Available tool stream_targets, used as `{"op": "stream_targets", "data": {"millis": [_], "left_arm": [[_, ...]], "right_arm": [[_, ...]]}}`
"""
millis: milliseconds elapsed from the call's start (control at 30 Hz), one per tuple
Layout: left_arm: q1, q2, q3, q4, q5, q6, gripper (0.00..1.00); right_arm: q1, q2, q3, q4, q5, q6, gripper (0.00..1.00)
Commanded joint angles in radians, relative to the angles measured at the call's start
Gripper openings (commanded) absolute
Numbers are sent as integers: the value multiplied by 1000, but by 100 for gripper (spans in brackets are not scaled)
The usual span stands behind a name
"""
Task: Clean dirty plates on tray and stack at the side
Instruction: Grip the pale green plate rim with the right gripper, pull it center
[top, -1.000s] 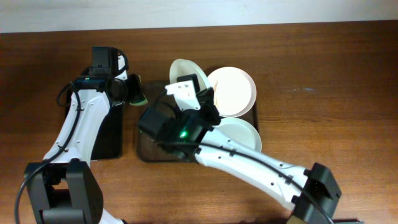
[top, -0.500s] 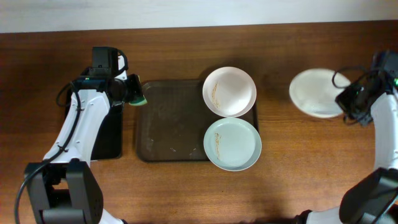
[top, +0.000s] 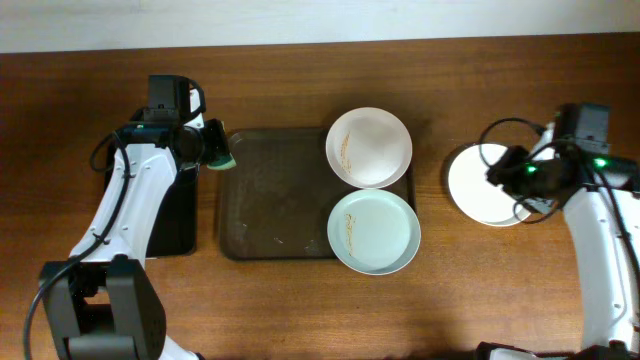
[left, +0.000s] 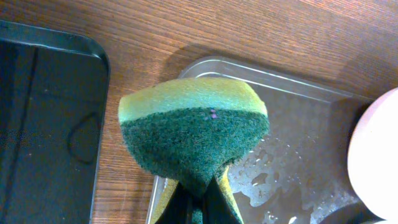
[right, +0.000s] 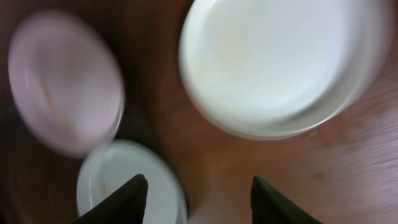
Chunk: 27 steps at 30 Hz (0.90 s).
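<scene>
I have the tray (top: 275, 200) lying on the surface (top: 460, 80) with its long axis running left to right in the overhead view, just beside the smaller black tray (top: 170, 215) on its left. Two plates sit at its right end. The white plate (top: 369, 147) is on the far side and laps over the far rim. The pale blue-green plate (top: 373, 231) is on the near side and overhangs the near rim. Their edges look to be just touching. Each carries a thin yellowish streak on the left half of its face, running far to near across the tray's short axis.

The third plate (top: 480, 185), white and unmarked as far as I can see, lies face up on the bare surface, well apart from the tray on the right. My right fingers (right: 127, 202) are spread apart and hold nothing, hovering over that plate; that wrist view is blurred.

My left fingers (left: 199, 205) are clamped on a sponge (left: 193, 127), green scouring face toward the wrist camera, over the tray's far left corner, where water drops show.
</scene>
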Motion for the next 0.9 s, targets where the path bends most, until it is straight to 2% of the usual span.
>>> {"op": "stream_targets", "data": {"millis": [0, 67, 133, 233, 433, 533, 667, 800, 867], "left_arm": [[2, -20, 14, 2, 1, -10, 1], [2, -20, 14, 2, 0, -10, 1], [2, -20, 14, -2, 0, -9, 1], [2, -20, 14, -3, 0, -9, 1], [2, -20, 14, -5, 1, -10, 1], [2, -20, 14, -6, 1, -9, 1], [2, -20, 14, -13, 0, -10, 1], [2, -20, 14, -13, 0, -9, 1], [2, -20, 14, -13, 0, -9, 1]], "right_arm": [[212, 94, -56, -28, -32, -3, 54], [312, 190, -92, -32, -13, 17, 54], [349, 252, -111, -31, -11, 17, 53], [389, 344, -117, -34, -11, 17, 33], [468, 354, -121, -35, 30, 17, 4], [594, 354, -120, 10, -32, 17, 4], [716, 354, -64, 127, -75, 186, 4], [764, 391, -53, 425, 27, 413, 4], [789, 442, -53, 514, 62, 464, 4]]}}
